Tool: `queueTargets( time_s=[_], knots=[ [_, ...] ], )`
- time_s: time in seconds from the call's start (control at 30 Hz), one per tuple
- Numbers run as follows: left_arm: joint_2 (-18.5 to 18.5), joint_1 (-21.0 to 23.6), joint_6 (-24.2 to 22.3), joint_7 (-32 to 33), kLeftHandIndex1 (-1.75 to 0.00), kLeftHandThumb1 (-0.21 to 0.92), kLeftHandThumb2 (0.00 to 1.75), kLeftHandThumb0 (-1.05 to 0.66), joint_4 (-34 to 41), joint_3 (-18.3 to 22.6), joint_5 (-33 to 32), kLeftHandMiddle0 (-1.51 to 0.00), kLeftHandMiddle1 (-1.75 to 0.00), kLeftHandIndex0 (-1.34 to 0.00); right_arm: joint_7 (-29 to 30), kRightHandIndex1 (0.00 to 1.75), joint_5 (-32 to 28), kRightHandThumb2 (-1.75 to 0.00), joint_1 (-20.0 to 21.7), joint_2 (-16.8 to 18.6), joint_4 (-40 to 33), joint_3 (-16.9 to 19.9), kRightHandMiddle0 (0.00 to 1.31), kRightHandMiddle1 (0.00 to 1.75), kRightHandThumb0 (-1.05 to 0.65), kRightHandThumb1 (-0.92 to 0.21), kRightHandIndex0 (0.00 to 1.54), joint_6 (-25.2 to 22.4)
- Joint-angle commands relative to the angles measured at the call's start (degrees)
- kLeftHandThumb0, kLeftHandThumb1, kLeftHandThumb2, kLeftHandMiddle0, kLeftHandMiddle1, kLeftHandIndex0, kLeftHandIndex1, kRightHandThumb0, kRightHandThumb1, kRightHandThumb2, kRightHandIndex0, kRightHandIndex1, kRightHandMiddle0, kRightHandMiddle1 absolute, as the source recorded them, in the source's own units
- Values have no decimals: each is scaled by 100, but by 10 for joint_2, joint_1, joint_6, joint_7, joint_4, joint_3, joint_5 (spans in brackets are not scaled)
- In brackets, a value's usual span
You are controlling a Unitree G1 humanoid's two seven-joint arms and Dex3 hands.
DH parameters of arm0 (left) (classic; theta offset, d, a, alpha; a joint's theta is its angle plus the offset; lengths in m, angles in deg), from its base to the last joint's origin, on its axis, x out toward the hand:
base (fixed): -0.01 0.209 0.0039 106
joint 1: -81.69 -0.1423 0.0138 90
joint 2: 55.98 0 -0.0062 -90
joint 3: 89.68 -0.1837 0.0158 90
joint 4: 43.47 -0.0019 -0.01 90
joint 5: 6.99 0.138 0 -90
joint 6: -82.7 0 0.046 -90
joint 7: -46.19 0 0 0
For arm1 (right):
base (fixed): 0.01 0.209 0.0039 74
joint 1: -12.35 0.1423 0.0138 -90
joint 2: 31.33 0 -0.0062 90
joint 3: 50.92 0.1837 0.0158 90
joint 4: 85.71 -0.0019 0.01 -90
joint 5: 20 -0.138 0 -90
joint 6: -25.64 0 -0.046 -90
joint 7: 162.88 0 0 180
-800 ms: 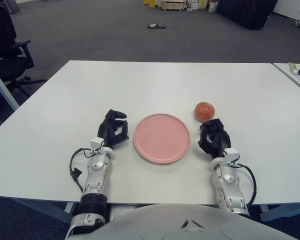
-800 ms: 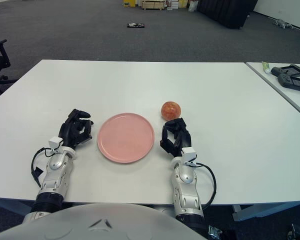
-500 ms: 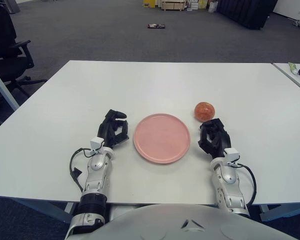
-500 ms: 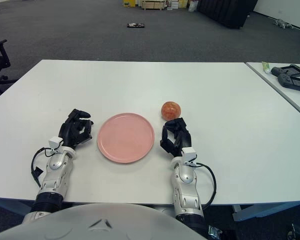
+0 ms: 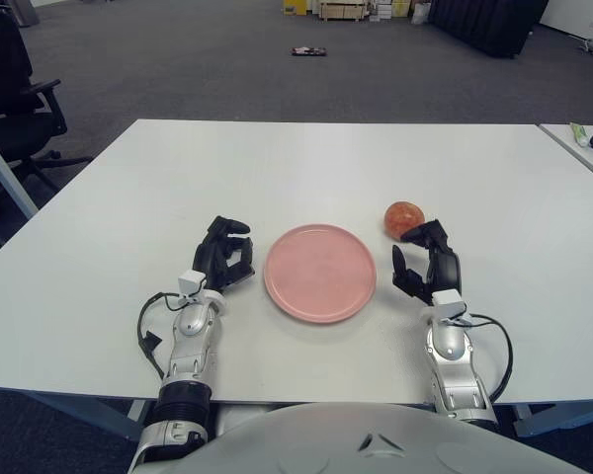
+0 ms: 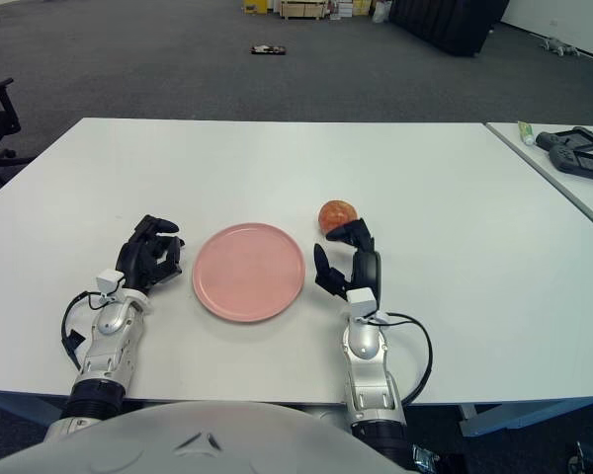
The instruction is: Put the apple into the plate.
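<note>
The left hand (image 5: 225, 259) shows at the left of the plate (image 5: 320, 273), just beside its rim. Its fingers are curled in and hold nothing. I judge that it waits here only because the task does not need it.

The pink plate lies on the white table (image 5: 306, 168) between the two hands, and nothing is in it. This place is convenient: the apple needs only a short way to the left to arrive over it.

The right hand (image 5: 427, 269) shows at the right of the plate, close to the rim. It is turned on its side, with the palm toward the plate. The fingers are spread apart, the thumb on the plate side and the other fingers reaching forward, and they hold nothing. I think the hand opens like this to make room for a round fruit.

The apple (image 5: 403, 217) sits on the table just beyond the fingertips of the right hand, a little to their left and behind the right edge of the plate. From these views I cannot tell if one fingertip touches it. The grasp is not yet made, so the task is at its beginning.
</note>
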Motion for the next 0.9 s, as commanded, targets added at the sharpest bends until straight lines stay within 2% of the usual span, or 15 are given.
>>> queueTargets(
  time_s=[0.0,0.07,0.2,0.37,0.47,0.63,0.73,0.87],
  knots=[
    [1,-13,-26,8,-175,51,108,-42,-22,2,1,-81,-175,-46,22,124,45,-75,13,-7,-24,-7,10,152,-46,-77,8,-22],
    [1,-12,-24,7,-175,52,108,-42,-24,2,2,-82,-175,-46,32,110,64,-90,16,-10,-30,-9,4,134,-54,-67,3,-29],
    [-1,-11,-13,5,-175,53,107,-42,-28,0,5,-83,-175,-45,56,74,100,-92,25,-17,-32,-13,1,106,-64,-59,1,-36],
    [-2,-11,-4,2,-175,52,108,-42,-32,-1,6,-86,-175,-45,92,28,141,-90,43,-27,-26,-18,0,74,-68,-52,0,-43],
    [-1,-12,-6,4,-175,50,109,-42,-31,-2,6,-86,-175,-46,102,10,159,-91,56,-35,-25,-21,0,61,-70,-48,0,-53],
    [-1,-14,-8,3,-175,50,110,-42,-28,-2,5,-86,-175,-47,115,2,196,-87,92,-52,-15,-24,0,39,-76,-45,0,-83],
    [0,-15,-9,4,-175,50,110,-42,-26,-2,4,-86,-175,-47,121,0,205,-85,134,-67,16,-22,0,26,-79,-45,0,-101],
    [0,-16,-8,5,-175,50,110,-42,-27,0,4,-85,-175,-46,111,0,227,-81,158,-75,26,-27,0,9,-83,-47,0,-152]
  ],
)
